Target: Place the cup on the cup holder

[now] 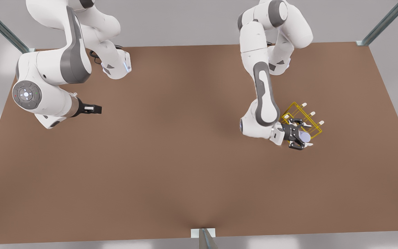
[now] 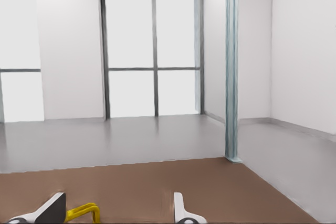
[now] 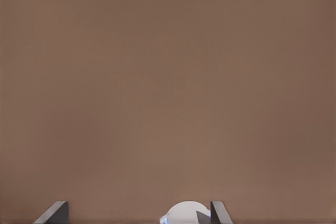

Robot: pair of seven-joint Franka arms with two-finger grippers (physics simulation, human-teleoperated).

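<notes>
**Apparently let go: the cup sits between spread fingers at the rack**

Over at the front view's left, the right gripper (image 1: pixel 93 109) waits above bare table (image 1: pixel 185 155), well apart from everything the task concerns. Its own wrist view looks down on brown tabletop with both fingers spread wide and nothing between them that I can name. A pale rounded shape (image 3: pixel 184 211) sits beside one finger, and I cannot tell what it is.

Moving right across the frame, the left gripper (image 1: pixel 304 133) is at the cup holder (image 1: pixel 294 103), in the right-middle of the front view. It reaches in level from the holder's left side, fingers pointing toward the frame's right. The cup (image 1: pixel 305 136) lies directly between them, over the holder's lower corner. It shows as a small round lavender patch, so its long axis seems to run roughly toward the overhead camera. The fingers stand wider than the cup, with a sliver of gap on each side, so I judge them released. Any retreat would therefore need to go straight back along the fingers' own line, toward the frame's left.

The front view gives this layout from above but not whether the cup is seated on a peg. The left wrist view adds yellow wire just beside one fingertip, and beyond it the table's far edge and a corner post (image 2: pixel 231 66).
</notes>
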